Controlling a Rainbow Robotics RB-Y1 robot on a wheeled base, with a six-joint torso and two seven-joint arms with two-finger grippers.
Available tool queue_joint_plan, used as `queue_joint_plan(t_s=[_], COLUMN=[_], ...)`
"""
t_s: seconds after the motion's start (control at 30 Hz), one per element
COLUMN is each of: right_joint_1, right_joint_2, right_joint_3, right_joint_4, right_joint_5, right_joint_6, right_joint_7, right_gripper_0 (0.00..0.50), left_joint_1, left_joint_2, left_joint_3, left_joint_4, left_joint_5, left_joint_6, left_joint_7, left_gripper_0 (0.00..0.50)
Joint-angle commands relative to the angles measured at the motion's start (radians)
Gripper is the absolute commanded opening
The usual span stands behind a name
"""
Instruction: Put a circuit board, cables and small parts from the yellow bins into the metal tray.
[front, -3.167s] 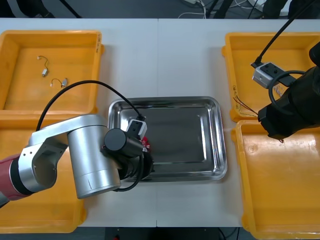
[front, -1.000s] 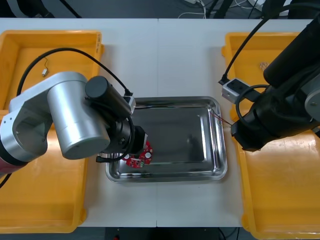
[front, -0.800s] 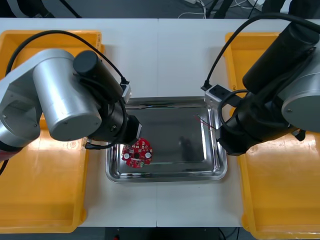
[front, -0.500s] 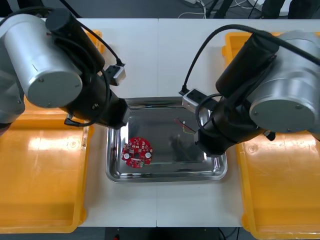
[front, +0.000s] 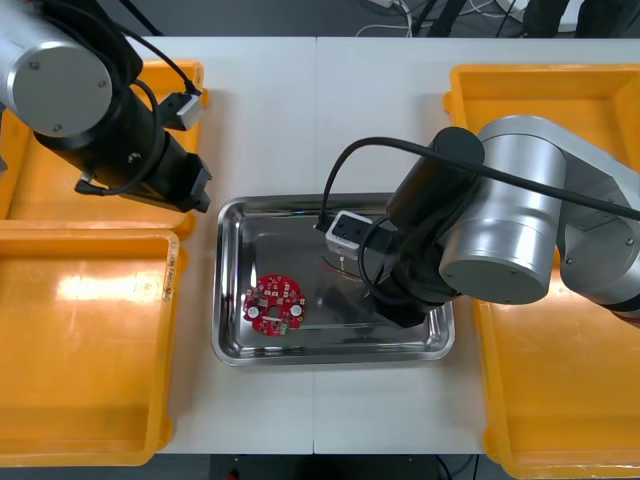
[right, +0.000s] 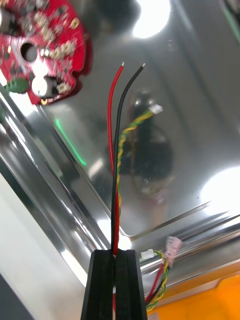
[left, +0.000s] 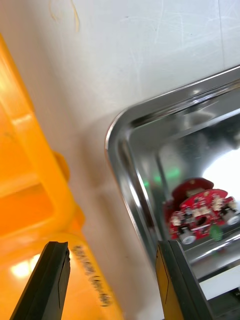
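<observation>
On the light table (front: 380, 110), the four yellow plastic bins (front: 90, 330) lie in pairs to the left and right of the shiny rectangular metal tray (front: 232, 345), as they did half a second ago. What has changed is the arms. The silver right arm (front: 500, 240) has swung further in from the tray's right rim and now hangs over the tray's middle and right part. The left arm (front: 110, 120) has drawn back from the tray's far left corner and stands over the inner edge of the far bin on the tray's left. The round red circuit board (front: 274, 305) lies flat in the tray's near left part, where it lay half a second ago. It is free of both grippers. The right gripper (right: 115, 254) is closed tight on a thin bundle of red, black and twisted yellow cables (right: 117, 150). The cables are pinched between the two fingers. Their free ends reach out from the fingertips over the tray's bare floor, pointing toward the board but well short of it. Whether those ends touch the floor cannot be told. More loops of the bundle trail back from the fingers across the tray's rim. The left gripper (left: 112, 247) has its fingers spread wide with nothing between them, above the table just outside the tray's left rim.
</observation>
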Motion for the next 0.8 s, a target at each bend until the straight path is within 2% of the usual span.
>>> queue_joint_plan(t_s=[0.03,0.4,0.67,0.8], right_joint_1=[-0.035,-0.053,-0.053,-0.052], right_joint_2=[0.022,0.019,-0.022,-0.033], right_joint_3=[0.023,0.160,0.250,0.278], right_joint_4=[0.030,0.078,0.087,0.098], right_joint_5=[0.022,0.123,0.129,0.137], right_joint_6=[-0.013,-0.084,-0.174,-0.196], right_joint_7=[0.099,0.236,0.256,0.259], right_gripper_0=[0.000,0.000,0.000,0.000], left_joint_1=[-0.079,-0.122,-0.197,-0.249], left_joint_2=[0.035,0.034,0.034,0.032], left_joint_3=[0.073,0.177,0.203,0.210], left_joint_4=[0.094,0.297,0.452,0.542], left_joint_5=[-0.005,-0.040,-0.080,-0.138], left_joint_6=[0.011,0.009,0.009,0.006], left_joint_7=[-0.112,-0.346,-0.481,-0.563], left_gripper_0=[0.500,0.500,0.500,0.500])
